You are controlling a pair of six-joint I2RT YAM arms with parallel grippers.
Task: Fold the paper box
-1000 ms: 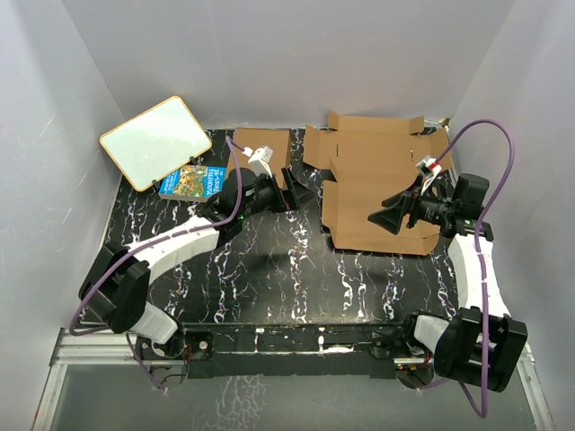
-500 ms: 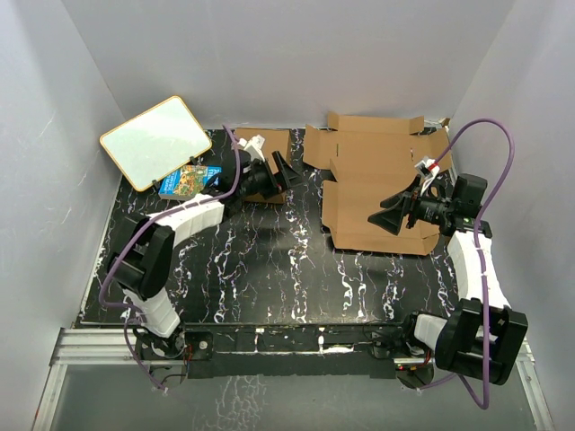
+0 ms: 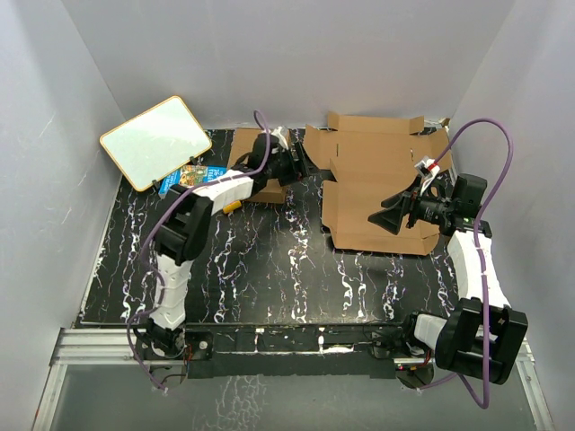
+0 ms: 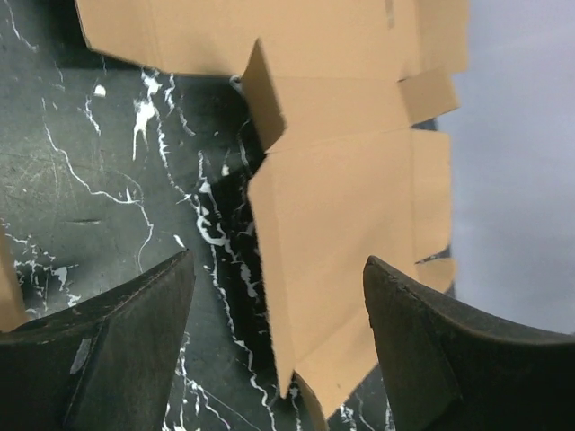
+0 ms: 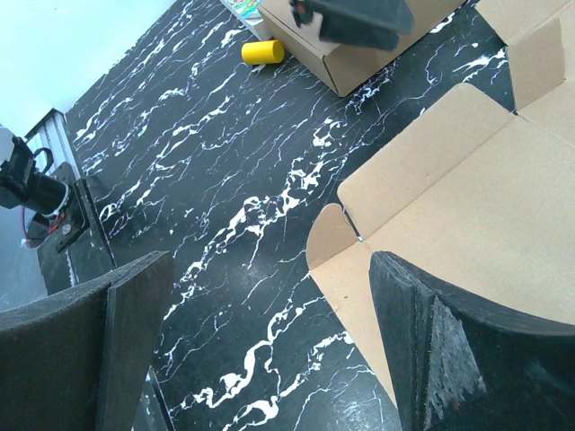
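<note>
Cardboard paper box lies flat and unfolded at far right, we judge it the reach step, left gripper over its left flaps, right gripper over its near-left corner, both jaws apart, next needs pinching a flap.

Top external: high behind the arm bases, looking down on the whole worktop.
Left wrist: close, at the back, looking down on the left flaps of the paper box.
Right wrist: low over the box's near-left corner, facing left across the worktop.
Shared: the paper box shows in all three.
</note>
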